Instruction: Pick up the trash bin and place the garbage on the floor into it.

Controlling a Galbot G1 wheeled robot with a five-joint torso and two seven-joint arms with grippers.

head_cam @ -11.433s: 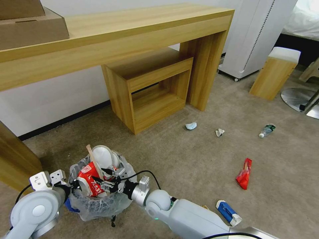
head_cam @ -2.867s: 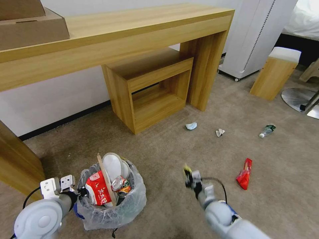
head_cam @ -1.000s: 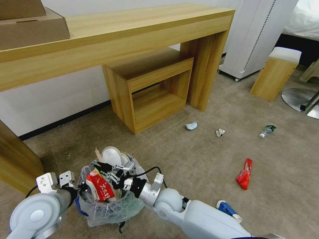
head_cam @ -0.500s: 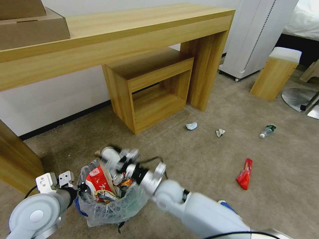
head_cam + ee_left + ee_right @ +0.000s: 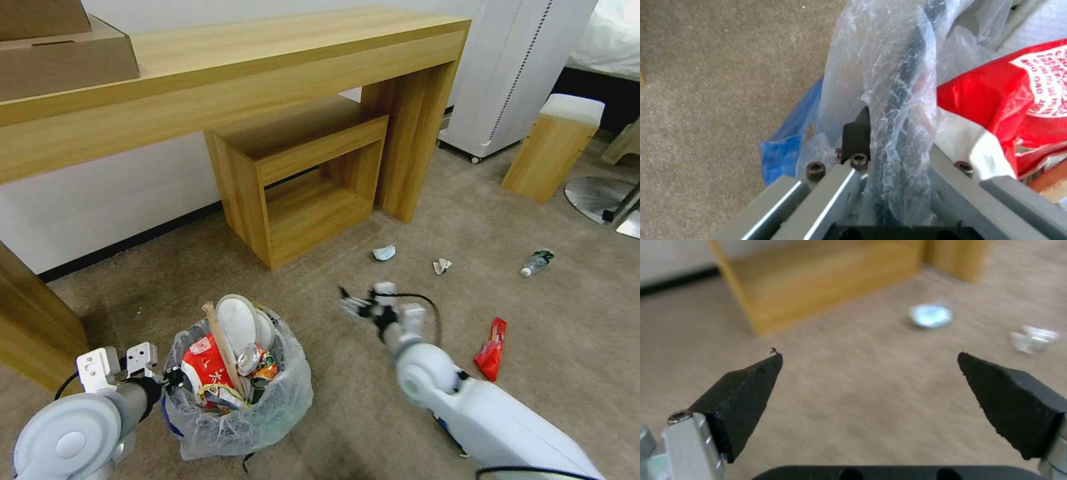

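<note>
At the near left, the left gripper is pressed together on the rim of the trash bin, pinching the dark edge and its crinkled clear liner between the fingers; the wrist view shows the plastic bunched through the jaws. The bin sits on the beige floor at the near left and is full: a red and white wrapper with white print too small to read, a wooden stick leaning upright, a white slipper standing on end, and small crushed pieces beside them. To the right of the bin, the right gripper hangs above bare carpet with its fingers spread wide and nothing between them; its black fingertips stand well apart in the wrist view. Farther off, near the wooden cubby, lie a pale blue wad and a white tissue wad. Farther right lies a clear bottle with a green label, its writing unreadable, and nearer, a red wrapper.
</note>
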